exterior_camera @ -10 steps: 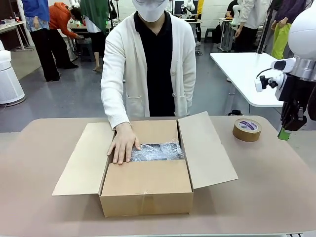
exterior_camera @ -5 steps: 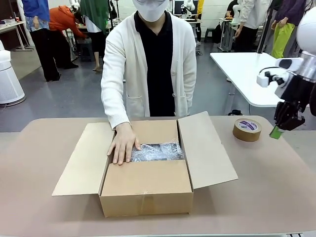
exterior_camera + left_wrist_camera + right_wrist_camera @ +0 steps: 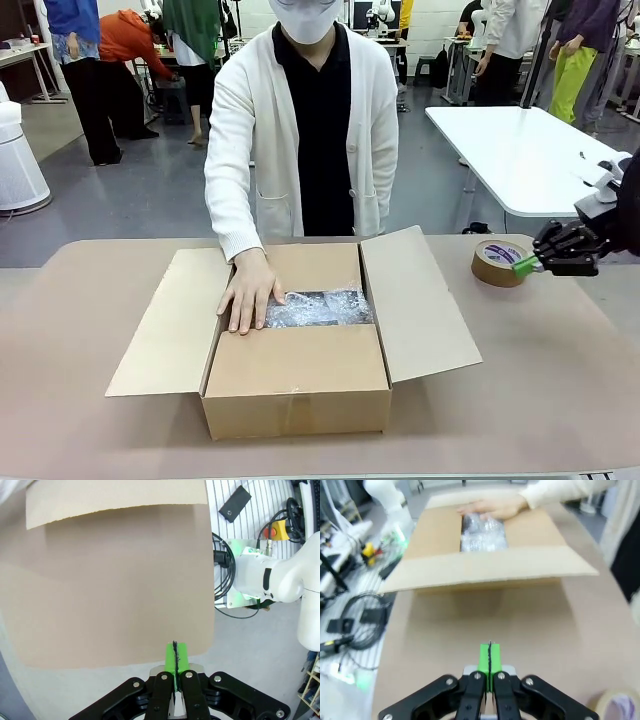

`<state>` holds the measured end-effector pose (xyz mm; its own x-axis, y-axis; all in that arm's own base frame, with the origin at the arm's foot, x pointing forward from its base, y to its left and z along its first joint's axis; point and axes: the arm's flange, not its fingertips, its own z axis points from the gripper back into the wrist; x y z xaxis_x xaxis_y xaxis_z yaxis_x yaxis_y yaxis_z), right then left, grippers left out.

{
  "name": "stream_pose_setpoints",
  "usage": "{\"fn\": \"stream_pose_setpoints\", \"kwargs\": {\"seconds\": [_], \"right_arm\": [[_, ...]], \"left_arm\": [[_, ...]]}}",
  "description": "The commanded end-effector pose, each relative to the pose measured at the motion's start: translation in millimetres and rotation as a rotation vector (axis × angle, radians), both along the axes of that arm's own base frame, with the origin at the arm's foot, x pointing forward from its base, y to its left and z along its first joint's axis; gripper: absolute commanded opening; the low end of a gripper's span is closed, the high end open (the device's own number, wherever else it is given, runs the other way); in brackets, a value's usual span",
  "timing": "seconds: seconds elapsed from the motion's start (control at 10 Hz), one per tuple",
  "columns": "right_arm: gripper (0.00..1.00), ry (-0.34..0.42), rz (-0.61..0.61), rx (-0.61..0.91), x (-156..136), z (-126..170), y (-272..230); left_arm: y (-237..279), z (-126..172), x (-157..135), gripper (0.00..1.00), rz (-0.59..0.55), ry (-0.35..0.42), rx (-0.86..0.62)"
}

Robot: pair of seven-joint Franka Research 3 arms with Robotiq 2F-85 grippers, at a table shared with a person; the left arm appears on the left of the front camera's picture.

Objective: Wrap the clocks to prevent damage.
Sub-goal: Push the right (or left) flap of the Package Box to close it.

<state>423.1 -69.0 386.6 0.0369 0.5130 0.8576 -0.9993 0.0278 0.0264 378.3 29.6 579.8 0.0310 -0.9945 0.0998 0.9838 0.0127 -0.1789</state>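
Observation:
An open cardboard box [image 3: 300,375] stands mid-table, with a bubble-wrapped bundle [image 3: 318,307] inside; the clocks themselves are hidden. The person's hand [image 3: 250,290] rests flat on the box beside the wrap. My right gripper [image 3: 522,266] is shut and empty. It points sideways, its green tips well above the table. In the right wrist view the shut right gripper [image 3: 489,661] faces the box [image 3: 485,565], the wrap [image 3: 482,532] and the hand [image 3: 495,507]. My left gripper [image 3: 175,661] is shut and empty over the table's edge.
The box's side flaps [image 3: 420,305] lie spread outward over the table [image 3: 560,380]. The tape roll [image 3: 620,707] sits at the bottom right of the right wrist view. Left of the box is a wide bare stretch of table [image 3: 110,590]. An arm base [image 3: 265,580] and cables stand beyond its edge.
My right arm has dropped lower, and its gripper has turned from pointing down to pointing left toward the box. The person's hand and the box have stayed still.

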Motion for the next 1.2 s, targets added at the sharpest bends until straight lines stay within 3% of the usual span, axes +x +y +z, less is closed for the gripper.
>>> {"fn": "stream_pose_setpoints", "kwargs": {"seconds": [0.0,0.1,0.5,0.7,1.1], "right_arm": [[0.01,0.046,0.064,0.058,14,-4,2],[0.01,0.0,0.0,0.0,0,0,0],[0.01,-0.004,0.014,0.037,5,-4,0],[0.01,-0.045,-0.009,0.037,5,-37,29],[0.01,-0.04,0.036,0.083,-3,-76,68]], "left_arm": [[2,3,1,0.0,-0.017,0.007,-0.007],[2,3,1,0.0,-0.017,0.007,-0.007],[2,3,1,0.0,-0.017,0.007,-0.007],[2,3,1,0.0,-0.017,0.007,-0.007],[2,3,1,0.0,-0.017,0.007,-0.007]]}}
